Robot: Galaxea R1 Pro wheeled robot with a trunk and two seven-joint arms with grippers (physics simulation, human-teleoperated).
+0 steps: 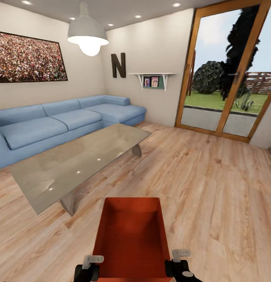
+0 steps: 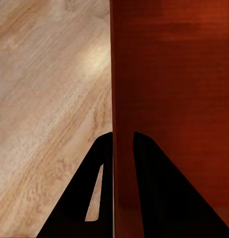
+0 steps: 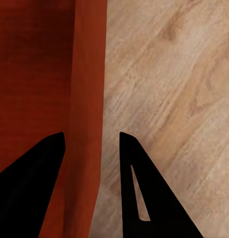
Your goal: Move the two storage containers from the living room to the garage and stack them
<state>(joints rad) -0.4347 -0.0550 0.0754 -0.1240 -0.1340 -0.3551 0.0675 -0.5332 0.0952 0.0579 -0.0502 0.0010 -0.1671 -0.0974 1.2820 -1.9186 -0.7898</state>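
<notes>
1. Red-orange storage container (image 1: 129, 235) sits dead centre in front of the robot, open top up, plain thin walls, bare inside, above the wood floor (image 1: 214, 184)
2. Left tool (image 2: 123, 144) is clamped on the near-left wall, a finger each side, pressed tight
3. Right tool (image 3: 92, 144) straddles the near-right wall; fingers look slightly apart from it, so grip firmness I cannot tell
4. Glass table (image 1: 73, 162) edge lies just ahead-left; blue sofa (image 1: 53, 123) behind it
5. Open planks run right toward the glass door (image 1: 225, 74)
</notes>
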